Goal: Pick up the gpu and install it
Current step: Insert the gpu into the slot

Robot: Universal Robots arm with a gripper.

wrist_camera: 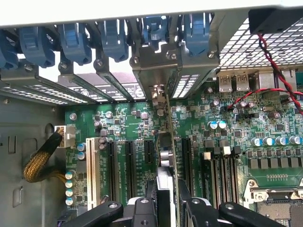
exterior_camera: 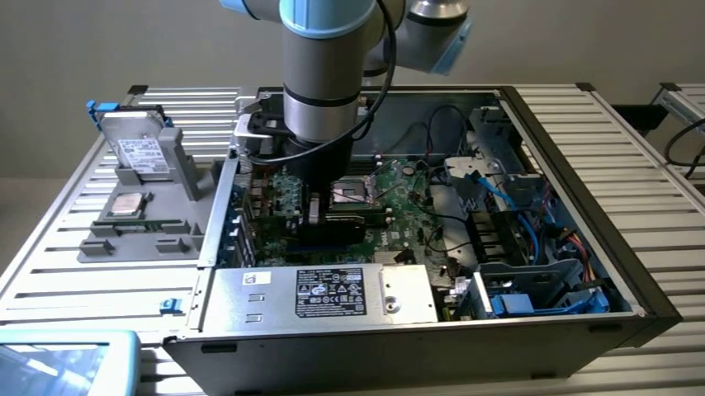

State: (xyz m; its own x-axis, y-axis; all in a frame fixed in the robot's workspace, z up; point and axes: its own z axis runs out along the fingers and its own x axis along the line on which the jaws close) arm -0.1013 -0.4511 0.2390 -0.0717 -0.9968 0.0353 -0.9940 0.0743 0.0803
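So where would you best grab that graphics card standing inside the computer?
Grip the gpu by its upper edge, coming from straight above and pinching its two flat faces: it stands thin, on edge over the motherboard, as the gripper holds it.

The arm (exterior_camera: 319, 74) hides part of the gpu (exterior_camera: 289, 191).

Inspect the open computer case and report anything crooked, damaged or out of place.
Nothing stands out. The gpu stands upright, seen edge-on, gripped in the pincer above the expansion slots of the motherboard, roughly in line with them. No damage, spill or stray part is visible.
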